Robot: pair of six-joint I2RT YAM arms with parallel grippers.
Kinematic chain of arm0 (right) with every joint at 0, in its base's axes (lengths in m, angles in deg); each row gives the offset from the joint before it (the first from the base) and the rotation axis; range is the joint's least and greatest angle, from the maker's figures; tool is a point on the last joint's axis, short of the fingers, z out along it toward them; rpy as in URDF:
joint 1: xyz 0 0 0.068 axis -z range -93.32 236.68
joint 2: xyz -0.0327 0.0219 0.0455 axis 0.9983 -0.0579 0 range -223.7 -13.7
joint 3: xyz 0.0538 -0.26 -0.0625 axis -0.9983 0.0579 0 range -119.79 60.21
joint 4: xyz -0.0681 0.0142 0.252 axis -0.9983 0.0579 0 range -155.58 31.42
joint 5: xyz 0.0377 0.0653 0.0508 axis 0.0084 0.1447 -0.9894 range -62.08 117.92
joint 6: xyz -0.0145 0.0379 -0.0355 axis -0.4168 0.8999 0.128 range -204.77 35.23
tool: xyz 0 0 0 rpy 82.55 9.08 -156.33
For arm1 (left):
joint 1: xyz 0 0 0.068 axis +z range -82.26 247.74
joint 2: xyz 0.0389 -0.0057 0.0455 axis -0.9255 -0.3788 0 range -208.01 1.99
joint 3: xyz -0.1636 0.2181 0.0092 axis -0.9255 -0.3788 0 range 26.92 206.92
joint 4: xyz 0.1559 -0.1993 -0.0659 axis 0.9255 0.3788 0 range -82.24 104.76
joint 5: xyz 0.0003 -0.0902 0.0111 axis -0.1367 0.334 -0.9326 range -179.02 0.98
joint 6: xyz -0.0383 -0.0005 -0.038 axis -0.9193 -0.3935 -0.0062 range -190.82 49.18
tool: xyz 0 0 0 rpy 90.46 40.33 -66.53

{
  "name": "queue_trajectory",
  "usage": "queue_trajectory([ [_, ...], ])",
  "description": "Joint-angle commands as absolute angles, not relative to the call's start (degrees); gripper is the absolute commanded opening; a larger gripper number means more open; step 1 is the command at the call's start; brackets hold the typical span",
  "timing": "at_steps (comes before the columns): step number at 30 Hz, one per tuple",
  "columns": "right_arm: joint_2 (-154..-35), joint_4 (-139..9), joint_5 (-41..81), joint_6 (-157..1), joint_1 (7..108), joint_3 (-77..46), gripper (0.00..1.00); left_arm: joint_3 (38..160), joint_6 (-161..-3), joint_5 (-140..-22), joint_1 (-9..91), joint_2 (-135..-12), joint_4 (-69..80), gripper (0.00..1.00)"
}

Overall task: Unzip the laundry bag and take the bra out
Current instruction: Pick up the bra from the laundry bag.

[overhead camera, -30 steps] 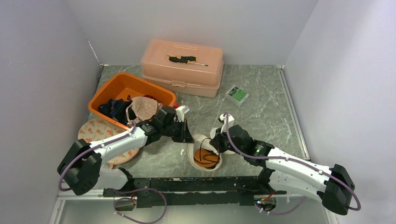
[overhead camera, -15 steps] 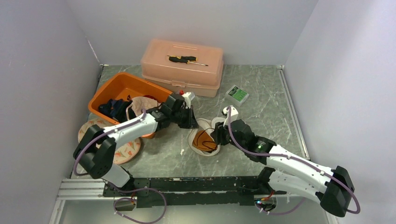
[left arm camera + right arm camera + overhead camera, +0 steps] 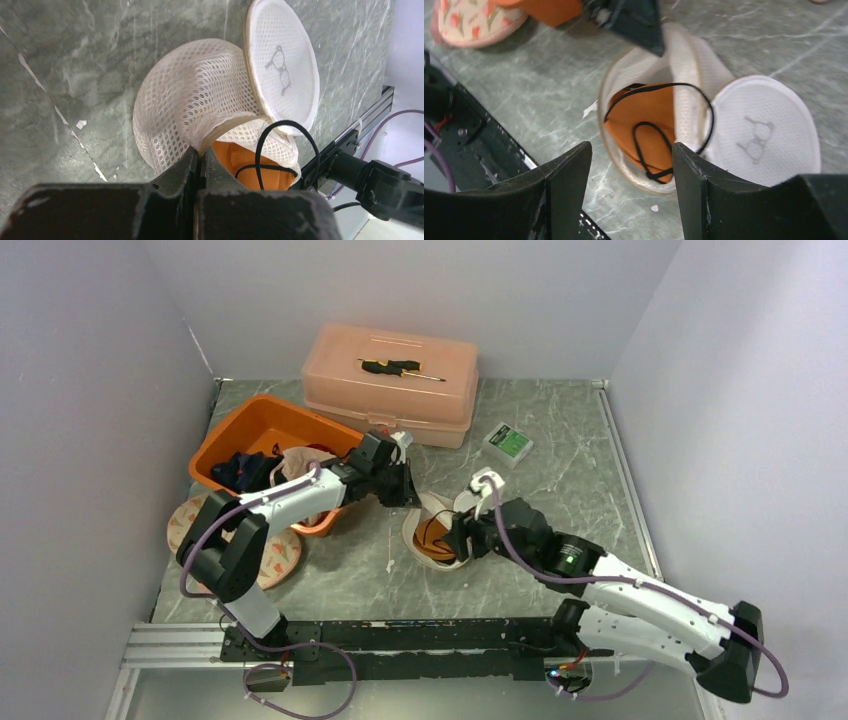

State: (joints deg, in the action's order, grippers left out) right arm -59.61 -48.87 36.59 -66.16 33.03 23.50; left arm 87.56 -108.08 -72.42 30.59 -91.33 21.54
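On the near side of the round white mesh laundry bag (image 3: 769, 130), the right gripper (image 3: 630, 150) hangs over the mouth with its 2 fingers (image 3: 564, 190) spread wide and nothing between them. Judging by the gaping zip edge, the unzipping looks done or nearly so: the bag's flat lid panel lies folded aside, and the orange padded bra (image 3: 644, 117) with its black strap (image 3: 649, 175) shows through the opening. What is left is the removal itself. The bra sits inside the bag with 1 loop of strap arching over the rim. It lies below the gap between the right fingers and they do not touch it. At the bag's far rim, the left gripper (image 3: 201, 155) is closed tight on the mesh edge, just beside the bra's cup, propping the mouth open.
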Motion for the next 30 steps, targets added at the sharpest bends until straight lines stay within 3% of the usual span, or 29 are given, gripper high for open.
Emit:
queue_trajectory([
  [1, -66.15, -49.16, 39.05, -70.72, 26.46, 19.73, 0.65, 91.57, -108.24, -72.66, 31.89, -93.41, 22.22, 0.03],
  [17, -81.90, -54.35, 44.75, -78.44, 23.66, 16.31, 0.71, 92.84, -107.18, -70.80, 32.41, -96.21, 24.28, 0.03],
  [30, -86.80, -54.63, 43.11, -80.65, 22.87, 16.55, 0.60, 92.85, -107.71, -69.42, 32.41, -96.05, 23.96, 0.03],
])
